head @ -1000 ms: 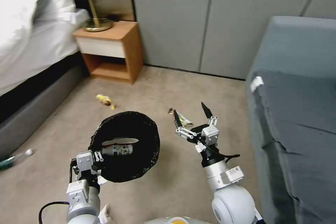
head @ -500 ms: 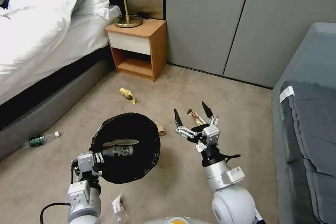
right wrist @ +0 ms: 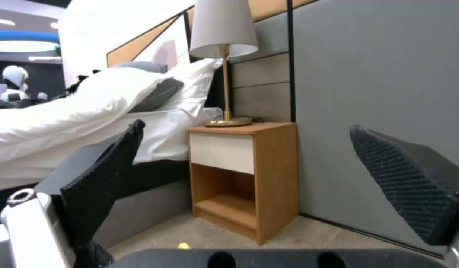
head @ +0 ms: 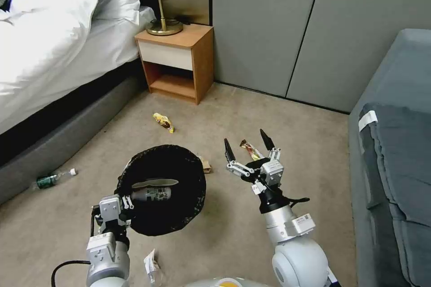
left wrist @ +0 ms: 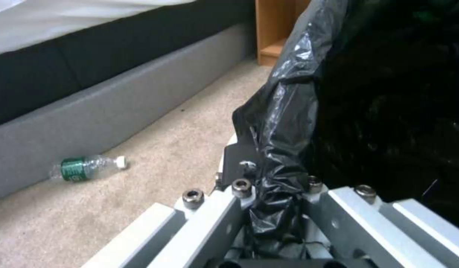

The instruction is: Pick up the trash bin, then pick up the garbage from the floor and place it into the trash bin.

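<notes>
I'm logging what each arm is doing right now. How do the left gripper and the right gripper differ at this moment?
The left gripper is clamped on the left rim of the trash bin, pinching its black liner; the right gripper holds nothing. The left one is shut, while the right one's fingers are spread wide. The left sits beside the bin; the right hangs above the carpet, over a wrapper. Both are raised off the floor in front of the robot.

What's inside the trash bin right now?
The trash bin, held at its rim by the left hand, contains a labelled bottle and a pale scrap. The black liner hides anything deeper.
</notes>
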You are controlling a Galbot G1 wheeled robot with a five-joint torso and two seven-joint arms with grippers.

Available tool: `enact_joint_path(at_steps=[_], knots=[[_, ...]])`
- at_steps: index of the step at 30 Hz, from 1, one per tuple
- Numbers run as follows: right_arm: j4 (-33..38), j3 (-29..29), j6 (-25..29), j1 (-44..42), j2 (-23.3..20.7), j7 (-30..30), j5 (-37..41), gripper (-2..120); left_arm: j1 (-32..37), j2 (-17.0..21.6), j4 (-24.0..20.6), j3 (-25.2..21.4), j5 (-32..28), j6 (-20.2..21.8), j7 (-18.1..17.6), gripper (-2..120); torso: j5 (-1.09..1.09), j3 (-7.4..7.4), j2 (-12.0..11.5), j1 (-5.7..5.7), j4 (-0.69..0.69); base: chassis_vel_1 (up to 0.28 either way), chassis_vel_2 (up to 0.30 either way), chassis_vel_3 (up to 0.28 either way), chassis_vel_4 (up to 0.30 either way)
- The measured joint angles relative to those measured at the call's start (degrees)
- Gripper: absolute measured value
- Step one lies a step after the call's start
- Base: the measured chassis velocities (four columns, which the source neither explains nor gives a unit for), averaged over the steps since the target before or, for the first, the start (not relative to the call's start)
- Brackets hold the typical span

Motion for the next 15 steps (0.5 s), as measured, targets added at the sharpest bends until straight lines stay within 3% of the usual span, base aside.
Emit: enact_joint_path(at_steps=[15], knots=[[-0.2, 0.2, 0.0, 0.0, 0.0, -0.3, 0.0, 100, -0.2, 0.0, 0.1, 0.0, 0.0, 0.0, 0.0, 0, 0.00, 0.00, 0.0, 0.00, 0.00, 0.000, 0.000, 0.000, 0.000]])
